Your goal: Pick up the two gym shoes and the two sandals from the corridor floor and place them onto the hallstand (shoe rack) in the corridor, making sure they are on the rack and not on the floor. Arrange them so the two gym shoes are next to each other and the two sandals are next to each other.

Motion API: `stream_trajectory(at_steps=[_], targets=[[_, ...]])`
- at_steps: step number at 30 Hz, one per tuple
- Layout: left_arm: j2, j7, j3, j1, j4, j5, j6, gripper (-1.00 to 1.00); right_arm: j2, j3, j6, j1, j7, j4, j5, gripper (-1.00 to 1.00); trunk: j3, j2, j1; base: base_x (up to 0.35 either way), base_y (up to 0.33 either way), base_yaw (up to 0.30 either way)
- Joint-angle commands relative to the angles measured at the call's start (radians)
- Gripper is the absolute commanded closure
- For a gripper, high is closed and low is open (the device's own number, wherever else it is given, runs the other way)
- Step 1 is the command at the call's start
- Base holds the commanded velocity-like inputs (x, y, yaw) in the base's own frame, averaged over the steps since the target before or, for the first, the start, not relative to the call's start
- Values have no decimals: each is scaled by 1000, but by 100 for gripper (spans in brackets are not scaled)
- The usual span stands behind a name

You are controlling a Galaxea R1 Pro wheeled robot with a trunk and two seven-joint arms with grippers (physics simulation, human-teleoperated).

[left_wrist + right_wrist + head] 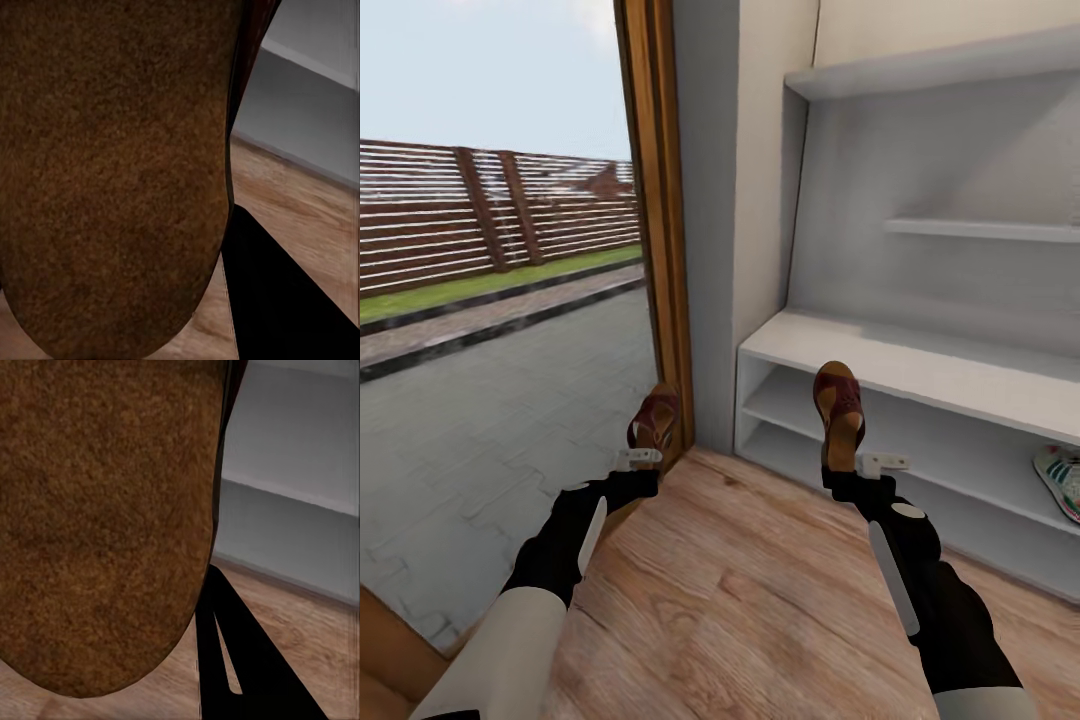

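Two sandals, both lifted off the floor (760, 590): one (654, 420) clamped in the left gripper (639, 458), one (839, 412) clamped in the right gripper (875, 464), before the rack (920, 375). One sneaker (1060, 480) on the shelf, right of that gripper.

The sandal (839, 412) above the right arm has a dark reddish-brown strap and a tan footbed; the sandal (655, 420) above the left arm is the same reddish brown, and its sole (112, 172) is a mottled mid-brown, like the other's (105, 517). The hallstand (920, 370) is pale grey-white. On its lower tier, at the right edge, a gym shoe (1060, 478) is cream-white with green stripes and a red-orange patch. The corridor floor (750, 590) is light brown wood with grain. The door frame (660, 200) is warm brown wood.
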Motion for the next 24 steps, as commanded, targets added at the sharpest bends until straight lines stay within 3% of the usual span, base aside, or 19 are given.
stream_trajectory(at_steps=[1,14,24], targets=[[-1,-10,6,0,-2,-13,4,100,0,1,4,-1,-9,-1,-12,100,-1,0,0,1,32,-250],[-1,-10,6,0,-2,-13,4,100,0,1,4,-1,-9,0,-13,100,-1,0,0,7,14,-250],[-1,-10,6,0,-2,-13,4,100,0,1,4,-1,-9,-1,-13,100,-1,0,0,127,164,-250]])
